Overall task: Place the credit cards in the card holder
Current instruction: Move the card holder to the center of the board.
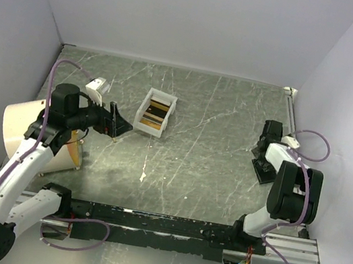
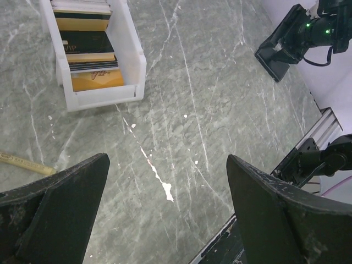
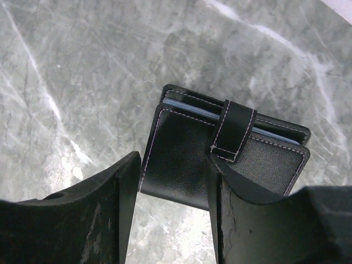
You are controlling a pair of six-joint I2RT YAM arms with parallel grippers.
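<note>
The left gripper (image 2: 167,160) hangs above the grey-green marble tabletop (image 2: 220,110), its two black fingers (image 2: 60,214) spread wide with nothing between them. Just ahead of it, off to the left as its wrist camera sees things, lies a thin pale wooden stick (image 2: 25,163). Farther ahead on that side stands a white rectangular plastic box (image 2: 132,60) holding a stack of gold-tan and dark credit cards (image 2: 88,49). Well ahead and to the other side is the right gripper (image 3: 173,165), pointing down at the table with its jaws partly apart. Just beyond its fingertips lies the black stitched leather card holder (image 3: 181,154), folded shut with its strap tab across the front. One finger stands beside the holder's edge and the other overlaps its middle; whether either touches it I cannot tell
</note>
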